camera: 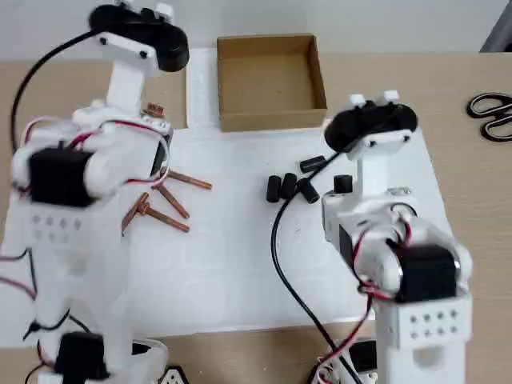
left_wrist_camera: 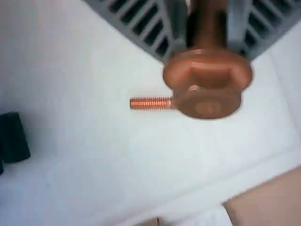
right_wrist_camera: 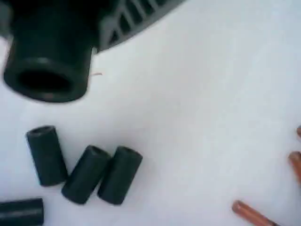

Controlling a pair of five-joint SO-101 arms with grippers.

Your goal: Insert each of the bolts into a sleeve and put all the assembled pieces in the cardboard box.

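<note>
Bolt [left_wrist_camera: 207, 82], head towards the lens, sits pinched in the left gripper [left_wrist_camera: 207, 23]. The right gripper [right_wrist_camera: 56, 28] clamps a sleeve [right_wrist_camera: 47, 61], bore open. We judge them well apart across the mat [camera: 240, 264], axes seemingly unaligned.

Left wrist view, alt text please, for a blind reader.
The left hand grips a copper bolt, head toward the camera, above a white mat. A second bolt and a black sleeve lie on it.
</note>
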